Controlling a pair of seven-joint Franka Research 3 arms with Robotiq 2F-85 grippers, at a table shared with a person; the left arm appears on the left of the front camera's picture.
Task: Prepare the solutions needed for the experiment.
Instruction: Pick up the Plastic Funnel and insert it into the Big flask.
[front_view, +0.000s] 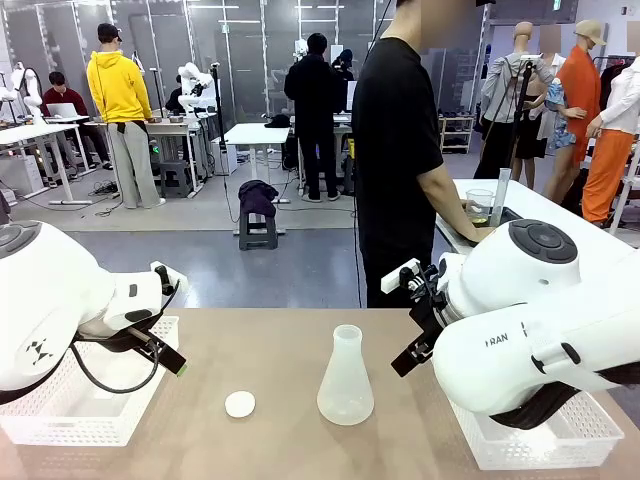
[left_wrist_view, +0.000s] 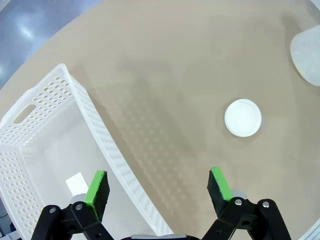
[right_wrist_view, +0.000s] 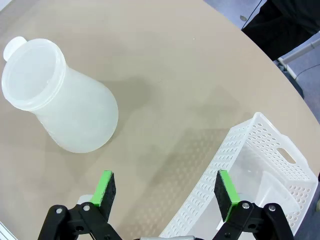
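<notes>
A translucent whitish conical flask (front_view: 345, 378) (right_wrist_view: 70, 105) stands upright at the middle of the tan table and looks empty; its base edge (left_wrist_view: 307, 55) also shows in the left wrist view. The solutions are out of view. A round white cap (front_view: 240, 404) (left_wrist_view: 243, 117) lies flat just left of the flask. My left gripper (front_view: 172, 345) (left_wrist_view: 157, 175) hangs open above the rim of the left basket, holding nothing. My right gripper (front_view: 412, 325) (right_wrist_view: 165, 176) hangs open to the right of the flask, apart from it and holding nothing.
A white perforated basket (front_view: 70, 410) (left_wrist_view: 50, 115) sits front left, another (front_view: 540, 440) (right_wrist_view: 240, 150) front right. A person in black (front_view: 400, 150) stands at the far side, hands at a side table with a clear jug (front_view: 480, 205) and a tall thin cylinder (front_view: 500, 195).
</notes>
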